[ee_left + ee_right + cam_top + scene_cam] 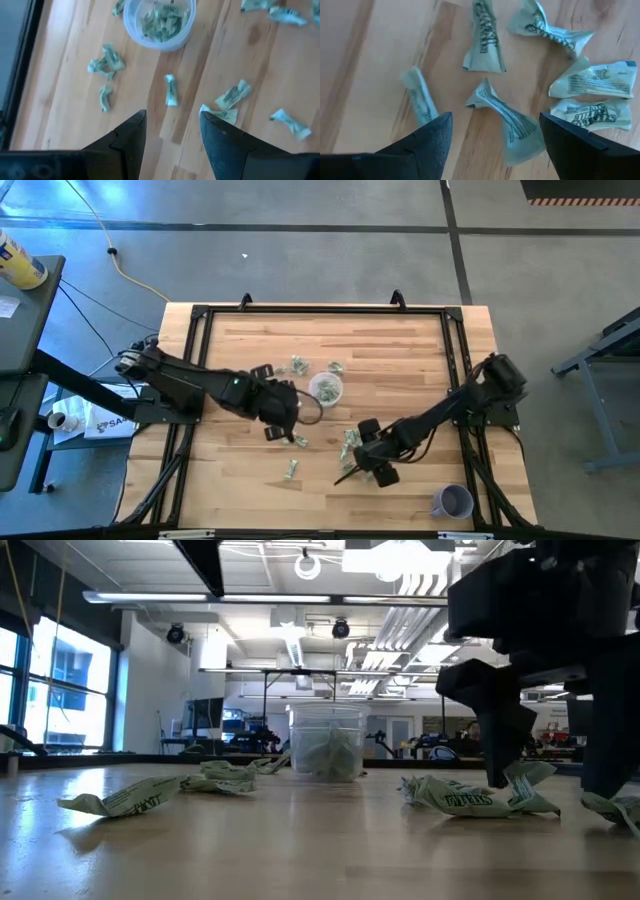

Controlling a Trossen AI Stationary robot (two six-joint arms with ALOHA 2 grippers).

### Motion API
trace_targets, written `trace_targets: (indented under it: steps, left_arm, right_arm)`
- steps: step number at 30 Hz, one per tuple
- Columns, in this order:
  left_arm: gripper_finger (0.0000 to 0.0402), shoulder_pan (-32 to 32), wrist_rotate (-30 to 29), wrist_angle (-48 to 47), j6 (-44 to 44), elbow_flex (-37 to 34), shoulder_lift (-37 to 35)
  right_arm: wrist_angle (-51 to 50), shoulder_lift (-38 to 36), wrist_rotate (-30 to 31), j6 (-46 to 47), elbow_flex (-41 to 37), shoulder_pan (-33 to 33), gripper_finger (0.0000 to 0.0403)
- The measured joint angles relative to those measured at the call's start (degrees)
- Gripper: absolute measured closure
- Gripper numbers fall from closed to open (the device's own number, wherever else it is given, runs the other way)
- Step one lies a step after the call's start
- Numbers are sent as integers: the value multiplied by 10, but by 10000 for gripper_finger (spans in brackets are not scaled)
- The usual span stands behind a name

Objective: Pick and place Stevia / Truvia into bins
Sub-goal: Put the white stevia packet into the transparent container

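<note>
Green-and-white Stevia packets lie scattered flat on the wooden table [240,480]. The clear cup [326,388] stands mid-table with several packets inside [159,22]. My left gripper [285,418] hovers open and empty at the cup's near-left side, above a loose packet [170,90]. My right gripper [365,467] is low over a cluster of packets [350,442], open. Its fingers stand on either side of a twisted packet [507,120] without touching it. The low view shows the right gripper [552,780] down by the tabletop, with packets [470,798] around it.
An opaque lavender cup [452,502] stands near the table's front right corner. More packets lie beyond the clear cup [298,365] and near the front [292,469]. A black frame [196,330] borders the tabletop.
</note>
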Motion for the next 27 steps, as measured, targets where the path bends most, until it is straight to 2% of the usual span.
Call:
trace_targets:
  steps: [3,6,17,23,27]
  left_arm:
    - [182,-17,-10,-19,-20,0,0]
    - [182,-29,-14,-32,-40,0,0]
    - [182,-43,-21,-55,-88,0,0]
    - [182,-53,-25,-68,-113,0,0]
    - [182,-76,-30,-68,-154,-14,0]
  right_arm:
    - [3,5,11,22,0,0,135]
    - [3,5,9,42,0,-2,174]
    - [-17,4,-39,81,18,-7,384]
    - [-69,-37,5,78,70,-34,391]
    - [-98,-79,52,22,98,-81,396]
